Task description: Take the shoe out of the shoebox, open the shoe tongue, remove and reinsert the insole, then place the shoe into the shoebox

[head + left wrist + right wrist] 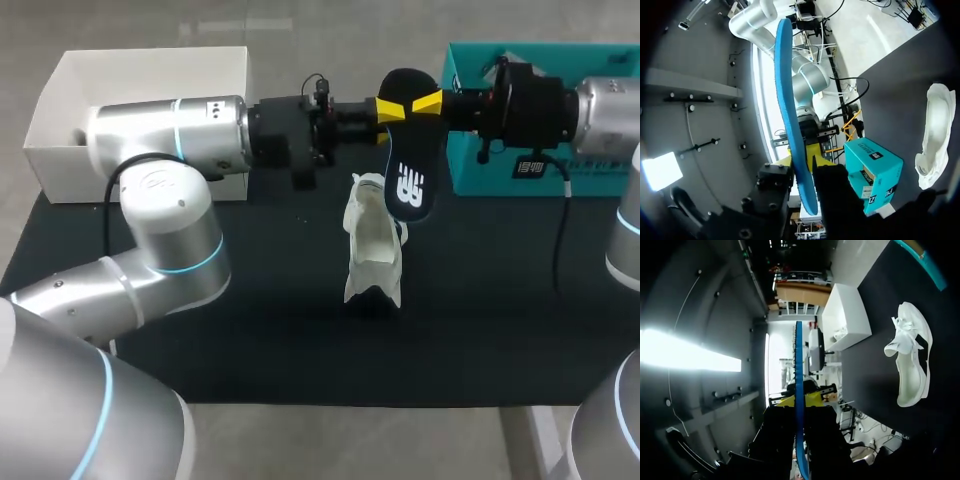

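Note:
The black insole (410, 180) with a white logo hangs in the air over the middle of the table; edge-on it shows a blue underside (790, 115) (798, 365). My right gripper (427, 103) (799, 402) is shut on its upper end. From the opposite side, my left gripper (385, 110) (807, 165) stands at the same end, open, with the insole between its fingers. Below the insole, the white shoe (372, 250) (935, 130) (912, 360) rests on the black mat with its tongue pulled open.
An open white shoebox (150, 60) (845, 315) stands at the back left, behind my left arm. A teal box (500, 170) (875, 170) sits at the back right under my right arm. The black mat (480, 330) lies bare in front of the shoe.

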Robot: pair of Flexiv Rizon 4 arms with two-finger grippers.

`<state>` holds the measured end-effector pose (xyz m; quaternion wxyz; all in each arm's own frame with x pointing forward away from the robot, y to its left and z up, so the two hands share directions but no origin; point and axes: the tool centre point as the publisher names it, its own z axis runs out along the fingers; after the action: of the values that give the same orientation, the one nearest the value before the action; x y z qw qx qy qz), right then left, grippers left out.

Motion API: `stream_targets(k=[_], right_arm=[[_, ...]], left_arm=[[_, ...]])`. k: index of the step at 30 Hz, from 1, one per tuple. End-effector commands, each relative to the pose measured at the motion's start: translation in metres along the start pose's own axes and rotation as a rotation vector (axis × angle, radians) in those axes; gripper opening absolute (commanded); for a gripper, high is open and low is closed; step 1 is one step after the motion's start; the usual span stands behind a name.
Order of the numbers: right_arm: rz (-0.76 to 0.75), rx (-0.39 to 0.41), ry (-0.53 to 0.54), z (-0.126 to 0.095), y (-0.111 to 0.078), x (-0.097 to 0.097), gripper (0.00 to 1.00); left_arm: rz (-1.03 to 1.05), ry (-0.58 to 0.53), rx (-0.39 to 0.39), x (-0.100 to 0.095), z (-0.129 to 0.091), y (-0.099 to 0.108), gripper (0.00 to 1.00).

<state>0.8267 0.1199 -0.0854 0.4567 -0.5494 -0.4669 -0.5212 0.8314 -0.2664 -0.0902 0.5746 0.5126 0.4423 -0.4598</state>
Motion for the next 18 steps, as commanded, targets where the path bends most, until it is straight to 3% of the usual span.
stream_targets(k=[1, 5, 6, 12, 13, 14, 15, 16, 18], right_arm=[[0.003, 0.001, 0.000, 0.0024, 0.0012, -0.0015, 0.00], [0.002, 0.001, 0.002, 0.0026, 0.0009, -0.0015, 0.00], [0.002, 0.000, 0.002, 0.0026, 0.0009, -0.0016, 0.00], [0.000, 0.004, 0.002, 0.0026, 0.0013, -0.0012, 0.00], [-0.001, 0.005, 0.001, 0.0024, 0.0016, -0.0010, 0.27], [-0.001, 0.005, 0.001, 0.0019, 0.0023, -0.0013, 0.45], [0.000, 0.005, 0.000, 0.0013, 0.0028, -0.0018, 0.80], [0.002, 0.003, -0.003, 0.0006, 0.0032, -0.0025, 1.00], [0.008, -0.006, -0.015, -0.0026, 0.0033, -0.0039, 1.00]], left_arm=[[0.001, -0.004, 0.005, 0.0018, 0.0061, 0.0019, 0.18], [-0.003, -0.001, 0.005, 0.0025, 0.0058, 0.0009, 0.11], [-0.004, -0.001, 0.005, 0.0027, 0.0055, 0.0005, 0.00], [-0.007, -0.001, 0.006, 0.0022, 0.0049, 0.0001, 0.00], [-0.008, -0.003, 0.006, 0.0018, 0.0047, 0.0002, 0.00], [-0.009, -0.004, 0.006, 0.0017, 0.0046, 0.0002, 0.00], [-0.010, -0.003, 0.005, 0.0016, 0.0042, 0.0003, 0.00], [-0.014, -0.001, 0.004, 0.0016, 0.0034, 0.0004, 0.00], [-0.025, 0.007, 0.003, 0.0017, 0.0010, 0.0001, 0.00]])
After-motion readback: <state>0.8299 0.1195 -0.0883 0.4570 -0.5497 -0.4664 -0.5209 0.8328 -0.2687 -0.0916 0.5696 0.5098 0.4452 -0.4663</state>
